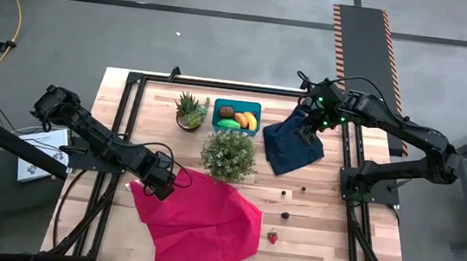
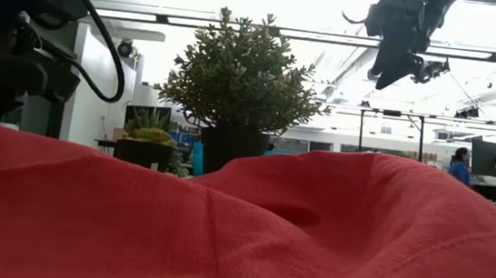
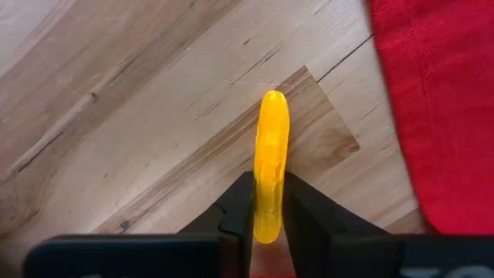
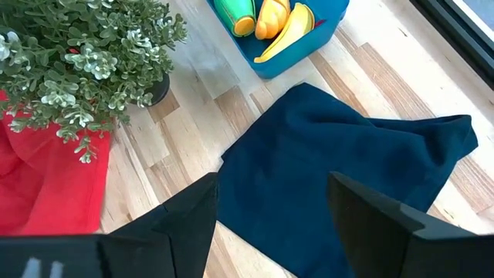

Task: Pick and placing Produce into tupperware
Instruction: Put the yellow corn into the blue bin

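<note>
Left hand (image 1: 161, 185): clamped on a yellow piece (image 3: 270, 166), over the table (image 1: 326, 244) beside the red cloth (image 1: 207, 219). Right hand (image 1: 307, 136): fingers wide, above the navy cloth (image 1: 293, 145). Tupperware (image 1: 238, 105): far edge, holding produce (image 1: 250, 120).

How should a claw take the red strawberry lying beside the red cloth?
Probably from straight above, closing across the middle of the strawberry. It is small and lies on the bare table, with the red cloth edge and a small dark item close beside it.
</note>
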Controlling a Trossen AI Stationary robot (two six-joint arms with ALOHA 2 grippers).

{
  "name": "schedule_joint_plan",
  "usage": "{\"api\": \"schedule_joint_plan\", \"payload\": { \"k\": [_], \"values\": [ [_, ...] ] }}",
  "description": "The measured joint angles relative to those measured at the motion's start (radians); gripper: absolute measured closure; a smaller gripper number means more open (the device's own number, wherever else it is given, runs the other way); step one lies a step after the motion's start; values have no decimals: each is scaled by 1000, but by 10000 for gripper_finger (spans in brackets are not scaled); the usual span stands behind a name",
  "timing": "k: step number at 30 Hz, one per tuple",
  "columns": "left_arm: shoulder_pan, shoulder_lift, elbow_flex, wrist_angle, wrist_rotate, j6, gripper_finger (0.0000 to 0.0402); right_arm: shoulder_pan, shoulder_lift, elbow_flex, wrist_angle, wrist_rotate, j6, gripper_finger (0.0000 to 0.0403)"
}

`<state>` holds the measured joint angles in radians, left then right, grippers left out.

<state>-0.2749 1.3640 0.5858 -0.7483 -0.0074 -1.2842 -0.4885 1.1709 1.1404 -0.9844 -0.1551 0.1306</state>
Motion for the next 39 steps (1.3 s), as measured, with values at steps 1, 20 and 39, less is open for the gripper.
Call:
{"api": "schedule_joint_plan", "payload": {
  "k": [1, 20, 39],
  "values": [
    [0, 0, 0, 0, 0, 0, 358, 0, 0, 0, 0, 0, 0, 171],
    [0, -1, 0, 54, 0, -3, 377, 0, 0, 0, -1, 0, -8, 171],
    [0, -1, 37, 114, 44, 50, 380, 0, 0, 0, -1, 0, -27, 171]
  ]
}}
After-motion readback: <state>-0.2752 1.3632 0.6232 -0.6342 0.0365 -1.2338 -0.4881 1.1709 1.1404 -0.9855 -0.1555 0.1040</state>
